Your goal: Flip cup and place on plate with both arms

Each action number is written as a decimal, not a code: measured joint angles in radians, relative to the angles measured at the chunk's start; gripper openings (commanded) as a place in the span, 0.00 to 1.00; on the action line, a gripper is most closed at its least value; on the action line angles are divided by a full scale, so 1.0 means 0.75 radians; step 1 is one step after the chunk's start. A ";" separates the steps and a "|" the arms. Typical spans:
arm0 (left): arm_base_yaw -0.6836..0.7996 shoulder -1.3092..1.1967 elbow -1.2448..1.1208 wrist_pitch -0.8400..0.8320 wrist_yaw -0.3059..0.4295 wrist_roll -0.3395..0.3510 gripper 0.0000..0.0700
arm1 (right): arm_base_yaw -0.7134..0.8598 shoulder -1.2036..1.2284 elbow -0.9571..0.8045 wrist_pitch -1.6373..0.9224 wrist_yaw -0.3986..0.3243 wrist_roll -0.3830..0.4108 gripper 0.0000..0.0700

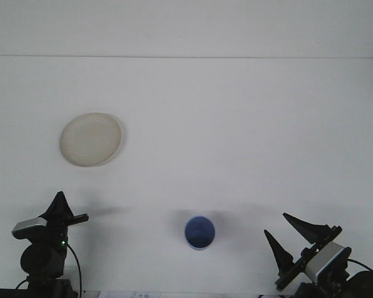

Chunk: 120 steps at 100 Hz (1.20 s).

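Front view: blue cup (199, 232) upright, mouth up, low centre of white table (236, 124), apart from both arms. Plate (90, 139) far left, bare, wide room around. Right gripper (292, 239) spread, empty, arm cut off by bottom edge. Left gripper (61, 210) half hidden; pressed shut, empty.

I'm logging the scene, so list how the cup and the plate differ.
The cup is blue and deep, with its mouth up; the plate is cream and shallow. The cup is narrower than the plate. The cup stands near the front edge, between the arms; the plate lies farther back on the left. Both are round and held by neither gripper.
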 measured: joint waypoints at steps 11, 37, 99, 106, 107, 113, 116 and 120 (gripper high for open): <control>-0.001 0.024 0.104 -0.053 0.116 -0.078 0.02 | 0.001 0.000 0.000 0.003 -0.001 0.000 0.57; -0.003 0.349 0.698 -0.405 0.374 -0.034 0.62 | 0.001 0.001 0.000 -0.006 -0.001 0.000 0.57; -0.746 1.415 1.470 -1.067 0.765 0.156 0.62 | 0.001 0.001 0.000 -0.051 0.000 0.000 0.57; -0.851 1.495 1.490 -1.045 0.686 0.160 0.62 | 0.001 0.001 0.000 -0.057 -0.001 0.000 0.57; -0.865 1.506 1.492 -1.039 0.673 0.161 0.62 | 0.001 0.001 0.000 -0.057 -0.001 0.000 0.57; -0.945 1.574 1.494 -1.002 0.625 0.162 0.62 | 0.001 0.001 0.000 -0.058 -0.001 0.000 0.57; -0.978 1.609 1.494 -0.988 0.618 0.164 0.62 | 0.001 0.001 0.000 -0.062 -0.001 0.000 0.57; -1.016 1.654 1.494 -0.971 0.612 0.165 0.62 | 0.001 0.001 0.000 -0.068 -0.001 0.000 0.57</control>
